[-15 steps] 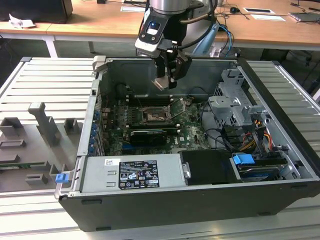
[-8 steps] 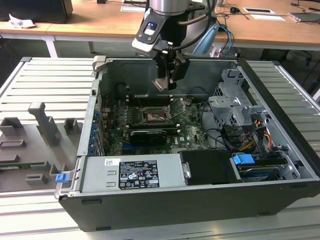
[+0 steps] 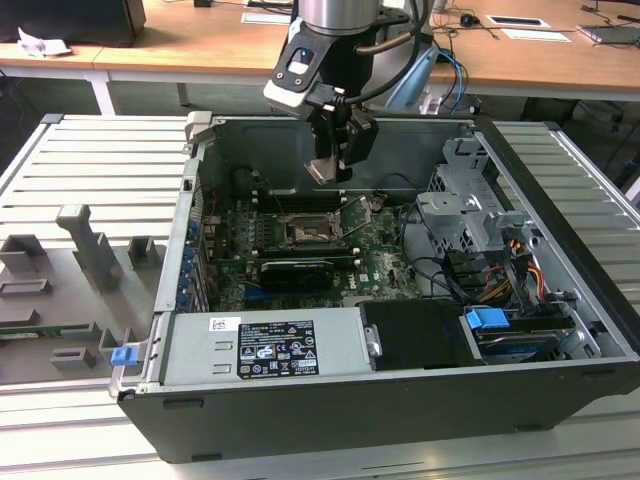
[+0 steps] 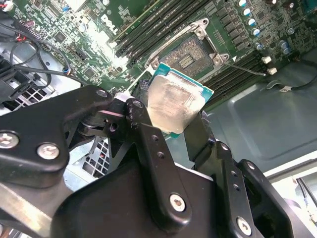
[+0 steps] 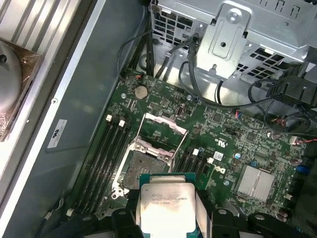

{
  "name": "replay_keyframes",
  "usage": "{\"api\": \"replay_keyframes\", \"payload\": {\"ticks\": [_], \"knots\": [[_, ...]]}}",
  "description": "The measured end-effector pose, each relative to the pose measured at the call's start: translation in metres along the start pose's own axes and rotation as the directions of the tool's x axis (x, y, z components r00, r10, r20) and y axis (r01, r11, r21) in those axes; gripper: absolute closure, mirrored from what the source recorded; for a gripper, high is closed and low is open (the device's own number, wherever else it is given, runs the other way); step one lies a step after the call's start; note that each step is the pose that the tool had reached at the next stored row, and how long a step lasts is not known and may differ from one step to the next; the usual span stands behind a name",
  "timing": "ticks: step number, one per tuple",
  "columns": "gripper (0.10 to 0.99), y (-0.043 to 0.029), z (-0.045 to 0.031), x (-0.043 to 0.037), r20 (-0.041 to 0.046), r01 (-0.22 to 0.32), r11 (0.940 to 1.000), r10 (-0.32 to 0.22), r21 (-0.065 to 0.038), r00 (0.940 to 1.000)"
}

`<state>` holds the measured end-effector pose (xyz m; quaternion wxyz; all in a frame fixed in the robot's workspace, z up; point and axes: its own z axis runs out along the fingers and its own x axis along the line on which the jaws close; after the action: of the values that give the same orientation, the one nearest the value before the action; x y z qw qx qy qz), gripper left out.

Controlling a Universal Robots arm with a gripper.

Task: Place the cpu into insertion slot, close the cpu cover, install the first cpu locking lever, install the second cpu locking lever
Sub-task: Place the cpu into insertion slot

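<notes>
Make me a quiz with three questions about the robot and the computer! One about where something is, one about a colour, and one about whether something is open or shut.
1. Where is the cpu?
A) in a person's hand
B) pinched in the gripper, up off the board
C) on a plate

2. What colour is the circuit board around the insertion slot?
A) red
B) white
C) green

3. How is the cpu cover?
A) swung open
B) shut flat over the slot
C) snapped in two

Answers:
1 B: in both wrist views the gripper clamps the chip's edges, and the slot below it is bare.
2 C: the board is green all round the slot.
3 A: the silver frame stands tilted up off the slot.
</notes>
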<state>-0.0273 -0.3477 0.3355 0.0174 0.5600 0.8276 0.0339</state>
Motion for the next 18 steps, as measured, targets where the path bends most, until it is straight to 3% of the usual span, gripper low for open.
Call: {"api": "replay_keyframes", "payload": {"ticks": [18], "knots": [[0.557,-0.0007,0.0091,-0.0001,0.0000,-0.001,1.0000,0.001,0.000,1.0000]]}}
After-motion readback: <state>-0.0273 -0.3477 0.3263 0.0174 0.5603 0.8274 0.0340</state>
